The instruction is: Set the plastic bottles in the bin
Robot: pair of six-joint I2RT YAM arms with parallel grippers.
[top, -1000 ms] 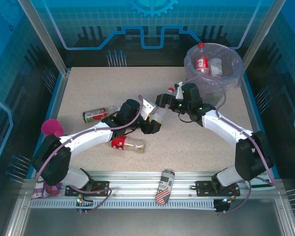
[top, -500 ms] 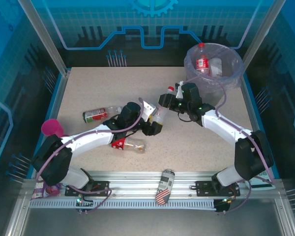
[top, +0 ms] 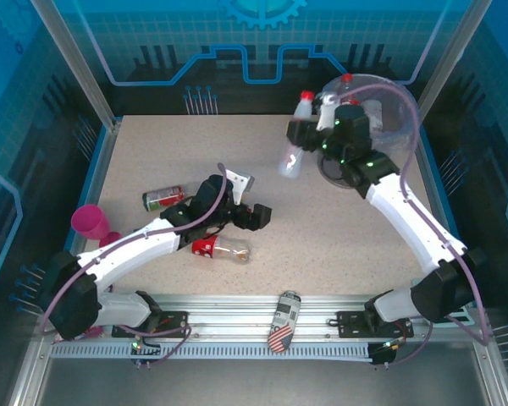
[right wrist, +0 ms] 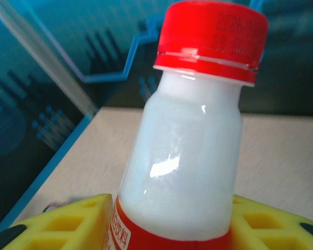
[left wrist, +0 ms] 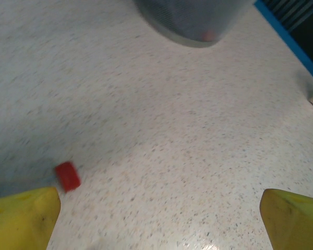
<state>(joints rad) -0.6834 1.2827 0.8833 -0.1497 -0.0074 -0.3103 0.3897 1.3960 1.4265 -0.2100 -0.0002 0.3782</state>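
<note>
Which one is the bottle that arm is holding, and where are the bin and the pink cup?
held bottle [right wrist: 185, 172]: right wrist view, white body below the red cap.
bin [top: 405, 88]: top view, far right rim.
pink cup [top: 90, 222]: top view, its top.

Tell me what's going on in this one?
The right gripper has its fingers shut on a red-capped bottle, held up in the air beside the bin and not yet over it. A second bottle pokes out of the bin. The left gripper is open and empty, well above the table near a red-labelled bottle lying on its side. A green-labelled bottle lies farther out.
</note>
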